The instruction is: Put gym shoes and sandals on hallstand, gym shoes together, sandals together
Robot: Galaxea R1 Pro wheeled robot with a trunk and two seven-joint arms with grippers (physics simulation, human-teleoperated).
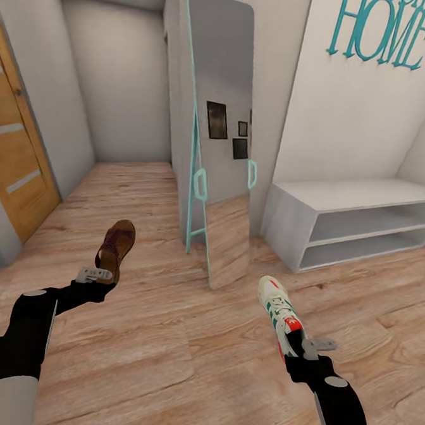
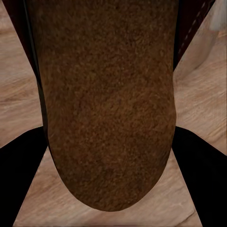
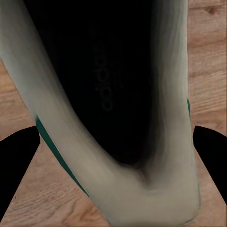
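My left gripper [image 1: 94,274] is shut on the heel end of a dark brown sandal [image 1: 117,244], held above the corridor floor [image 1: 164,355] with its toe pointing away. The left wrist view looks along the sandal's brown footbed [image 2: 109,104], between the black fingers [image 2: 19,179]. My right gripper [image 1: 311,347] is shut on the heel of a white gym shoe [image 1: 278,309] with green stripes and a red tongue, also toe forward. In the right wrist view the gym shoe's dark opening and white collar [image 3: 156,156] sit between the fingers [image 3: 16,156]. I cannot tell whether the low bench is the hallstand.
A pale low bench [image 1: 359,197] with two open shelf slots stands at the right wall under teal "HOME" lettering. A tall teal-framed mirror [image 1: 221,131] leans ahead at centre. A wooden door [image 1: 13,160] is on the left. The corridor runs on past the mirror's left side.
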